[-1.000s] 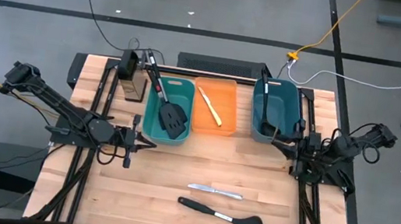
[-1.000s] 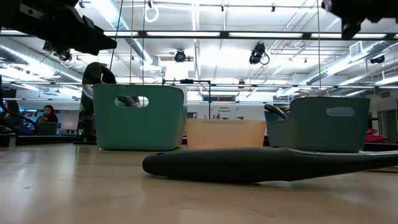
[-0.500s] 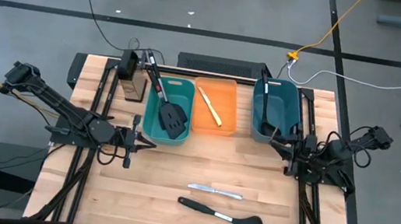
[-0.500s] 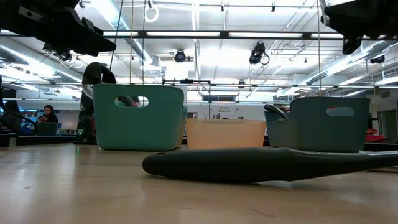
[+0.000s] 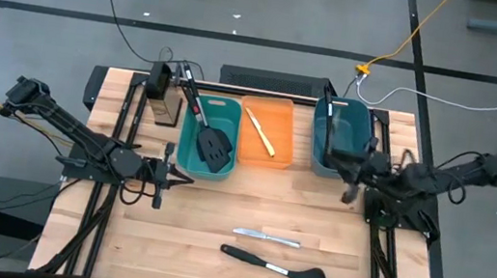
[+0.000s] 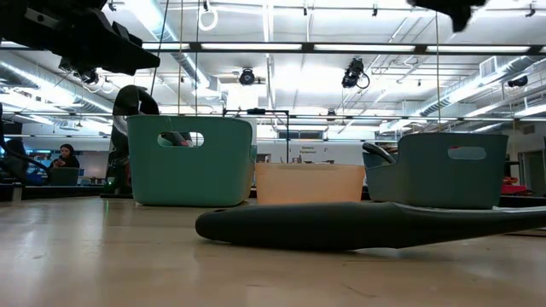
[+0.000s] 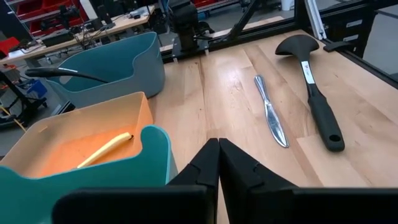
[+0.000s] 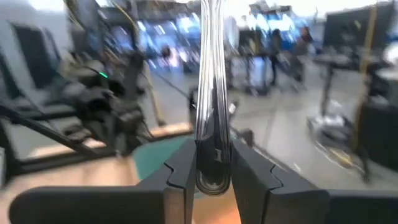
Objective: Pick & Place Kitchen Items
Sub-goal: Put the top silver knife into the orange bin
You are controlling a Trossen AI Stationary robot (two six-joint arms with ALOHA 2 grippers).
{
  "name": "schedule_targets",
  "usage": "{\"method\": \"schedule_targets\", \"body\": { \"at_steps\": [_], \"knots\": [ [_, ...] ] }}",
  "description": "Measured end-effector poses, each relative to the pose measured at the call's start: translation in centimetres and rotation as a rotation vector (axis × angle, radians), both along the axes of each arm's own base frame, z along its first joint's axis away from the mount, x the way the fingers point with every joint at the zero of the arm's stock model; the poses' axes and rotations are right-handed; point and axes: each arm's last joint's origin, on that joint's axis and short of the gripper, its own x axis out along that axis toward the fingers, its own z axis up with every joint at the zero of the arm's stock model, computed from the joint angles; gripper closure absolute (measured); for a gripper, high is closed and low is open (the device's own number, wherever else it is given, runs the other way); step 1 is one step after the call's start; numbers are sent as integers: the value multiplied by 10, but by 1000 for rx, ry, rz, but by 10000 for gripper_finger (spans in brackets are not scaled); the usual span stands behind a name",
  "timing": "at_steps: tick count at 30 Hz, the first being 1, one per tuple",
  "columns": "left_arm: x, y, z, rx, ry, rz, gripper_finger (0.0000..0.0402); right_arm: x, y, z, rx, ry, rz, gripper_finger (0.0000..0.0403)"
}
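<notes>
**Knife in right fingers by the dark teal bin**

Right gripper (image 5: pixel 352 178) hangs over the desk (image 5: pixel 219 213) just at the near edge of the dark teal bin (image 5: pixel 341 137), on the desk's right side. Its fingers (image 8: pixel 180 171) are clamped on a silver knife (image 8: pixel 211 93), which stands up straight between them in the right wrist view; the room behind is blurred.

Left gripper (image 5: pixel 175 178) waits well above the desk's left part, just in front of the teal bin (image 5: pixel 208 138). Its fingers (image 7: pixel 208 165) are pressed together with nothing between them.

Items on the desk:
- A second knife (image 5: pixel 266 237) lies flat on the bare wood in the near middle.
- A black ladle (image 5: pixel 274 271) lies just nearer than that knife, bowl toward the right; the two are close but apart. In the low view its dark handle (image 6: pixel 341 226) stretches across the foreground.

Items in bins:
- Black spatula (image 5: pixel 213 146) lies in the teal bin, its red-marked handle sticking out over the far left rim.
- Yellowish stick (image 5: pixel 259 131) lies slantwise in the orange bin (image 5: pixel 266 132), which sits between the two teal ones.
- Another dark utensil (image 5: pixel 328 111) rests in the dark teal bin, its handle leaning on the far rim.
</notes>
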Motion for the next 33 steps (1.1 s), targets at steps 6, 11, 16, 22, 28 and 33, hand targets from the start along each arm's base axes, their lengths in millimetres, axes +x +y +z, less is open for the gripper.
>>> {"method": "schedule_targets", "body": {
  "at_steps": [6, 11, 16, 22, 28, 33],
  "knots": [
    [0, 0, 0, -1, 0, 0, 389, 61, -18, 35, 123, 220, -136, 322],
    [0, 0, 0, 3, 0, 0, 395, 115, -62, 36, 313, 493, -212, 322],
    [0, 0, 0, 2, 0, -1, 387, 162, -104, 10, 500, 682, -274, 322],
    [0, 0, 0, -5, 2, -13, 388, 192, -136, -35, 634, 729, -327, 322],
    [0, -2, 0, -19, 10, -75, 395, 198, -147, -66, 738, 820, -387, 322],
    [0, -2, 0, -19, 10, -76, 387, 203, -149, -85, 787, 878, -405, 322]
  ]
}}
